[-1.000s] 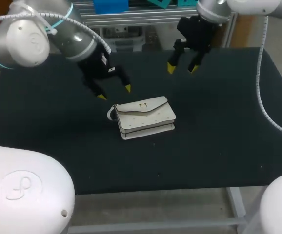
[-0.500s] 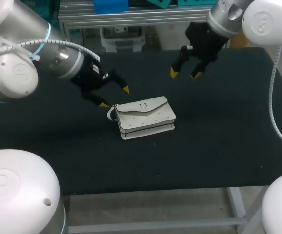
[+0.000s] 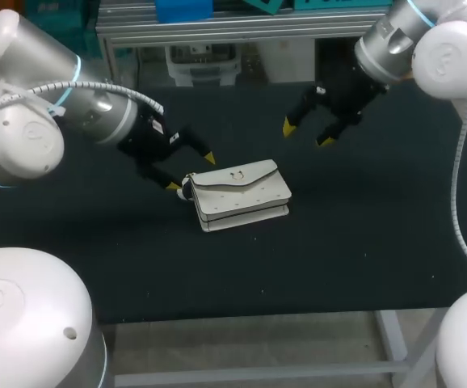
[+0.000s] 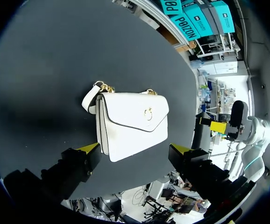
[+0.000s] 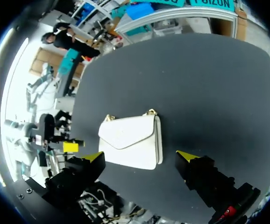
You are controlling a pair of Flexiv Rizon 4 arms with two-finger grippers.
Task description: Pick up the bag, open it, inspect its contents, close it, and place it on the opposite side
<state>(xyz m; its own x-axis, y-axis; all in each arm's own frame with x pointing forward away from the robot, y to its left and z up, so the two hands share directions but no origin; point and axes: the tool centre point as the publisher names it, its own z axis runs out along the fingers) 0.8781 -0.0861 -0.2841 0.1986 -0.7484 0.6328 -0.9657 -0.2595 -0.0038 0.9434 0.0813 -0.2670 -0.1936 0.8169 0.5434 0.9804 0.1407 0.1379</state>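
On dark tabletop (image 3: 355, 234), white bag (image 3: 241, 194)

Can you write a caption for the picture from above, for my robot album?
Left pincer and right pincer, both open, hover by a closed white bag on the black table.

head view high behind, wrist views close, all share bag (image 3: 240, 194)

The black surface (image 3: 363, 242) in front of me carries one thing: a white bag (image 3: 240, 194) lying flat near its middle, flap up.
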